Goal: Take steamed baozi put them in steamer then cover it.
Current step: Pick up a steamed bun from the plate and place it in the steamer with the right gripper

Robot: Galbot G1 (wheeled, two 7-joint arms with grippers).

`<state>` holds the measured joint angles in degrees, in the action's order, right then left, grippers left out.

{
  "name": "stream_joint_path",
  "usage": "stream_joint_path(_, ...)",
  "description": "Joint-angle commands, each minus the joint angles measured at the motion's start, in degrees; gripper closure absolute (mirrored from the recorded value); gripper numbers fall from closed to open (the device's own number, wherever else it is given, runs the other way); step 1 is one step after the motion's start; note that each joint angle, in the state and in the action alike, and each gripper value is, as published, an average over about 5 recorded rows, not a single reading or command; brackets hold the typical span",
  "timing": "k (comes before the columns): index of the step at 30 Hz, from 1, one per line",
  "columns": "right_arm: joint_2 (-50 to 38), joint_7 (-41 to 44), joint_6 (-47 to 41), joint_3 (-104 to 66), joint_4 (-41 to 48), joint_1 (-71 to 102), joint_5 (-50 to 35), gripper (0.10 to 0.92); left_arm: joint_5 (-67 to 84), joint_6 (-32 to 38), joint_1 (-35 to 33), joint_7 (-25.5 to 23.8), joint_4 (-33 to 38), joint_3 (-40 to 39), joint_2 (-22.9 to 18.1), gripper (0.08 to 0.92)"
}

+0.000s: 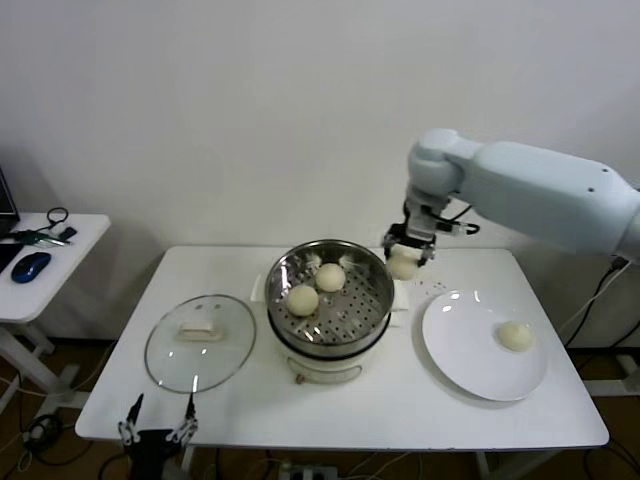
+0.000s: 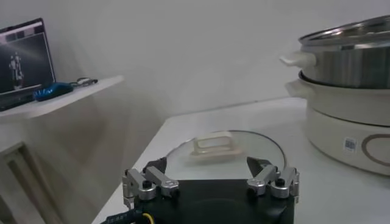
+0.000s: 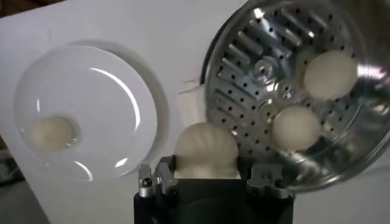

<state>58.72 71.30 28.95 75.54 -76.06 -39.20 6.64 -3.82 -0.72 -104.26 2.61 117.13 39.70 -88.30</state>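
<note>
Right tool [image 1: 404,262] grips baozi [image 1: 403,265] beside steamer [image 1: 375,325].

right gripper [image 1: 404,262]: raised, fingers clamped | left gripper [image 1: 158,420]: low, fingers spread

No text can be read; the steamer [image 2: 350,119] base label is illegible

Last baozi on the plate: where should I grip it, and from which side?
Come straight down from above and close the fingers across the widest part of the baozi, low on its sides. It sits alone on the flat plate, dome up, and it looks soft, so squeeze lightly.
</note>
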Motion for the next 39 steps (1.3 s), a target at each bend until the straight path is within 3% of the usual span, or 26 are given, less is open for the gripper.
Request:
stream_joint_path(1, 12.72, 0.85, 3.36, -1.22, -2.32, 3.05, 2.69, 0.364, -0.11, 0.02, -0.08, -0.15, -0.3, -0.08, 0.3, 0.177)
stream_joint_path(11, 18.54, 1.47, 3.09, -1.89, 0.75, 11.36, 6.01, 0.364, 1.25, -0.02, -0.6, -0.54, -0.39, 1.02, 0.47, 0.177)
stream_joint_path(28, 16.99, 1.51, 2.18, 0.62, -0.25, 12.18, 4.26, 0.357, 1.59, 0.05, -0.12, -0.38, -1.28, 1.26, 0.69, 0.177)
stream_joint_path(36, 16.27, 1.46, 2.7, -2.03, 1.15, 12.53, 7.02, 0.22, 2.06, -0.49, -0.37, -0.18, -0.35, 1.24, 0.52, 0.177)
stream_joint_path(39, 15.41, 1.39, 3.28, -3.27, 1.0, 12.09, 7.22, 0.204, 2.06, -0.36, -0.53, -0.15, -0.58, 1.44, 0.55, 0.177)
